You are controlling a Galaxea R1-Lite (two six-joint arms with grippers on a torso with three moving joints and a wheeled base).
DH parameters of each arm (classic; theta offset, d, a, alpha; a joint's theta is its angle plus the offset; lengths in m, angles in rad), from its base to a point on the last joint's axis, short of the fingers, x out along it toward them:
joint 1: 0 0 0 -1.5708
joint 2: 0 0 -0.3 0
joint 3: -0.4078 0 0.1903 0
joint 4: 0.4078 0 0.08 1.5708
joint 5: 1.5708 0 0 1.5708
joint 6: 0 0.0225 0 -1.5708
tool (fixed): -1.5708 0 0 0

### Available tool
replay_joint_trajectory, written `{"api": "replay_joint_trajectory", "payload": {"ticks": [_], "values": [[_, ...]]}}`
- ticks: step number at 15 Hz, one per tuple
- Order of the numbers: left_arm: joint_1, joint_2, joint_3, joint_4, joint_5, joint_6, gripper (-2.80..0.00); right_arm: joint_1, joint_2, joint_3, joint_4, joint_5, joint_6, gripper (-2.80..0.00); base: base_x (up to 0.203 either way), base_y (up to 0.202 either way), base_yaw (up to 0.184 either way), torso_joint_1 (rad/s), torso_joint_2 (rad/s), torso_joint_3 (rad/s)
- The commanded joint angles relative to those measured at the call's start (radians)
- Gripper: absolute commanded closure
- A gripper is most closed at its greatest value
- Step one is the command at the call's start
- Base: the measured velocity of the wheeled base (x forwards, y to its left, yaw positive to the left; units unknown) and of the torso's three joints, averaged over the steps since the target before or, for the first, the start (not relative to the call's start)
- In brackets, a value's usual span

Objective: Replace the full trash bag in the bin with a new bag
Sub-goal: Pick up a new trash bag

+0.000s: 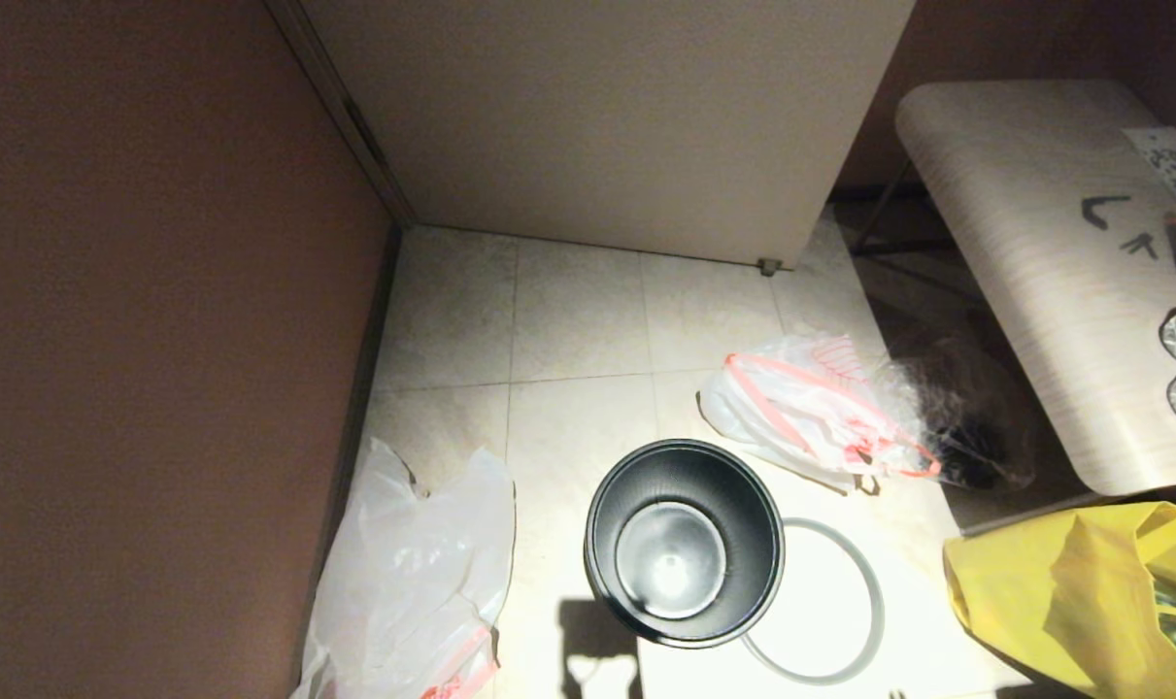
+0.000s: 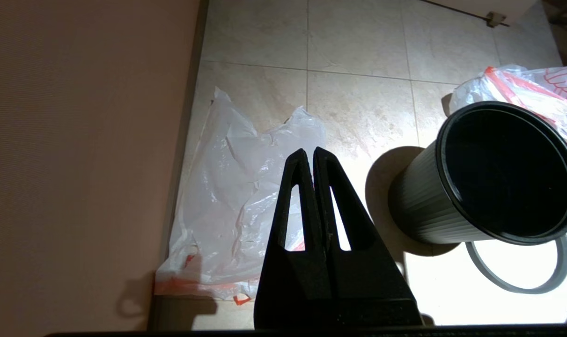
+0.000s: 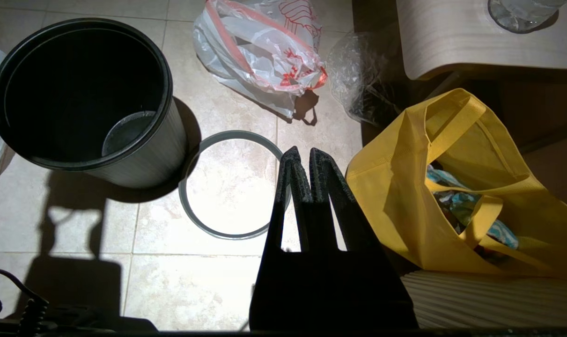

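Note:
The black bin (image 1: 685,539) stands upright and unlined on the tiled floor, with its grey hoop (image 1: 877,602) lying flat on the floor beside it on the right. The full trash bag (image 1: 801,408) lies behind the bin to the right, its red drawstring loops spread out. The new bag (image 1: 413,573) lies limp and flat by the left wall. My left gripper (image 2: 310,152) is shut and empty, held above the new bag (image 2: 236,187) and left of the bin (image 2: 423,201). My right gripper (image 3: 300,152) is shut and empty over the hoop's (image 3: 184,196) edge.
A yellow bag (image 1: 1083,592) with coloured contents stands at the right, close to my right gripper. A clear crinkly bag (image 1: 957,408) lies under the wooden table (image 1: 1034,272). A brown wall (image 1: 160,340) bounds the left side, and a pale panel (image 1: 597,116) closes the back.

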State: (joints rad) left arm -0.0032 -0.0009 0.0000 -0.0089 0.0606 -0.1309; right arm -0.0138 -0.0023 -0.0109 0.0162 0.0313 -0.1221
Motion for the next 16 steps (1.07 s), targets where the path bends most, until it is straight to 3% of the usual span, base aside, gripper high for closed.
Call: {"api": "replay_joint_trajectory", "payload": {"ticks": [1, 5, 16], "values": [[0.000, 0.001, 0.000, 0.000, 0.001, -0.001, 0.00, 0.000, 0.002, 0.003, 0.004, 0.001, 0.003, 0.00, 0.000, 0.000, 0.000, 0.000, 0.00, 0.000], [0.000, 0.001, 0.000, 0.000, 0.001, -0.001, 0.00, 0.000, 0.002, 0.003, -0.001, -0.011, 0.070, 0.00, 0.000, 0.000, 0.000, 0.000, 0.00, 0.000], [0.000, 0.001, 0.000, 0.000, 0.001, 0.000, 0.00, 0.000, 0.002, 0.004, -0.001, -0.011, 0.070, 0.00, 0.000, 0.000, 0.000, 0.000, 0.00, 0.000]]}}
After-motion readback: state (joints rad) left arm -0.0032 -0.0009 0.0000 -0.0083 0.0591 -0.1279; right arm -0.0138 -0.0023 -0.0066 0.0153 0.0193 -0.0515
